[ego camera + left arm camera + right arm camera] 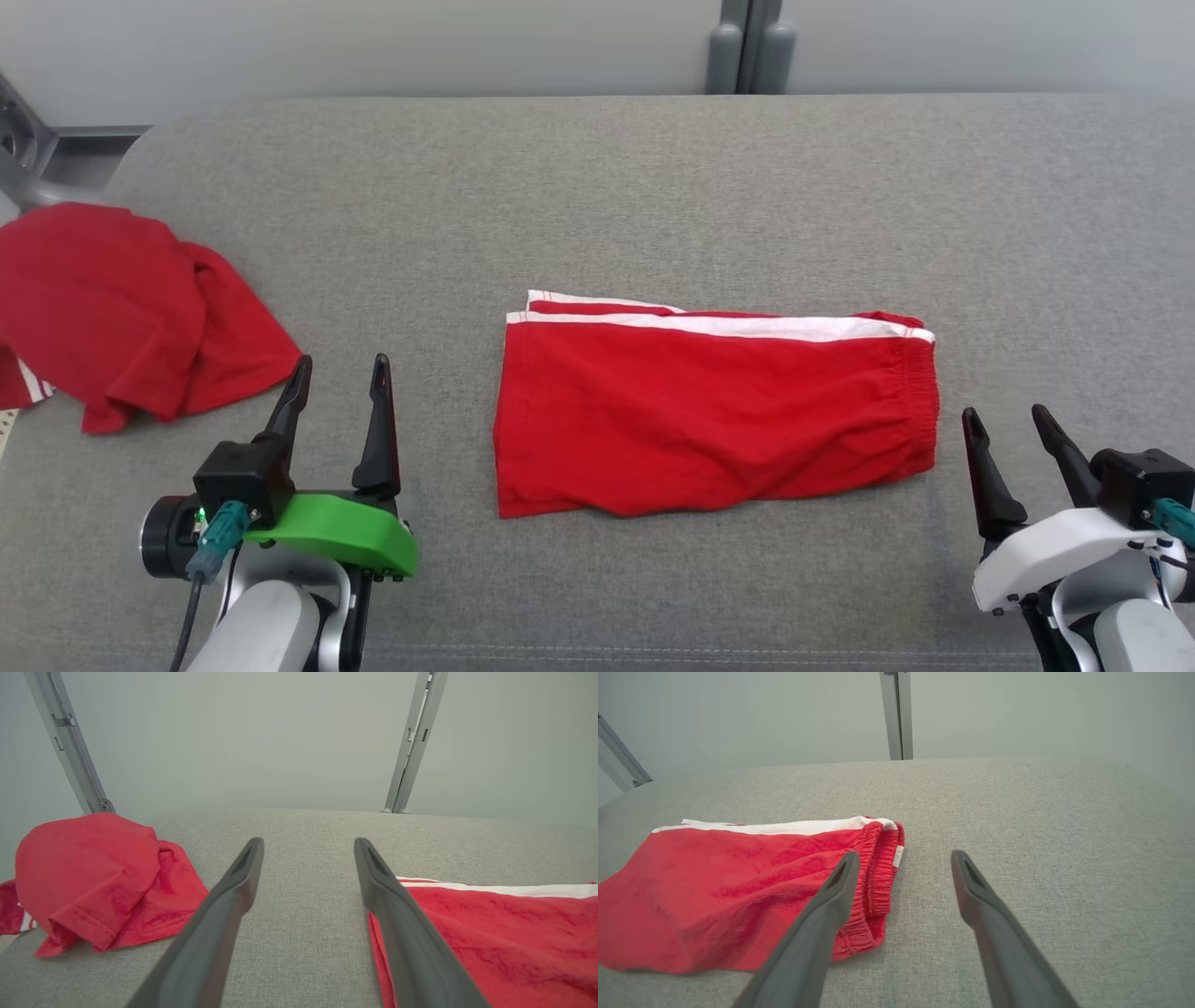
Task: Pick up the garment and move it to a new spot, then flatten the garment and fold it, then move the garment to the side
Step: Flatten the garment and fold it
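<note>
The garment (714, 415), red shorts with a white side stripe, lies folded in half and flat in the middle of the grey table (653, 187); its elastic waistband points right. It also appears in the left wrist view (495, 938) and the right wrist view (738, 896). My left gripper (339, 371) (308, 847) hovers open to the left of the shorts' leg end, nothing between its fingers. My right gripper (1006, 418) (903, 858) stands open just right of the waistband, empty.
A second red garment (121, 313) (98, 877) lies crumpled at the table's left edge, close to my left gripper. Grey metal frame posts (747, 47) stand behind the table against a pale wall. Bare grey cloth stretches behind and to the right of the shorts.
</note>
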